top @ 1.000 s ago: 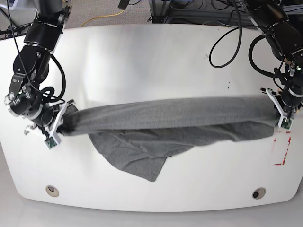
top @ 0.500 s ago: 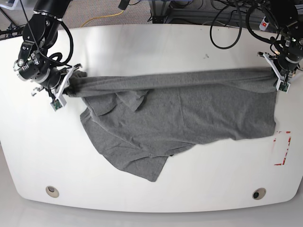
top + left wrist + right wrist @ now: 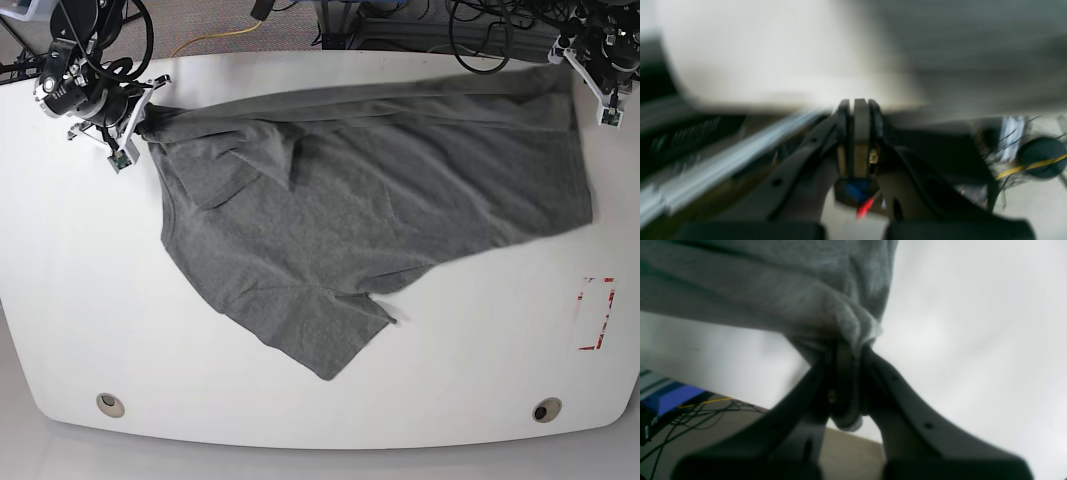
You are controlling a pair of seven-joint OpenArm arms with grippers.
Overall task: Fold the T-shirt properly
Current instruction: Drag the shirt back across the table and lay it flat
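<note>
The T-shirt (image 3: 370, 210) is spread across most of the white tabletop (image 3: 300, 420), its upper edge pulled out in a line along the far edge between the two tools, while the rest trails toward the near edge and ends in a loose point near the middle. The right tool (image 3: 135, 122), close to the far corner on the base view's left, is clamped shut on a bunched corner of the grey cloth; its wrist view shows the fabric gathered and squeezed between the closed jaws. The left tool (image 3: 590, 62) sits at the opposite far corner, where the shirt's edge runs right up to it. Its own wrist picture is badly smeared, yet the jaws (image 3: 857, 110) stand pressed together there, with grey cloth blurred above them; whether any cloth is actually pinched between them I cannot make out, though the taut line to that corner suggests it is. As for progress, I would say the folding proper has not begun: the shirt is only being stretched out flat. It is not yet tidy either, with a rumpled ridge and creases in the part near the right tool, and the lower hem lying slanted instead of square to the tabletop's edges. Smoothing it flat, then bringing the sleeves and sides in and doubling the body over, all looks yet to be done.
</note>
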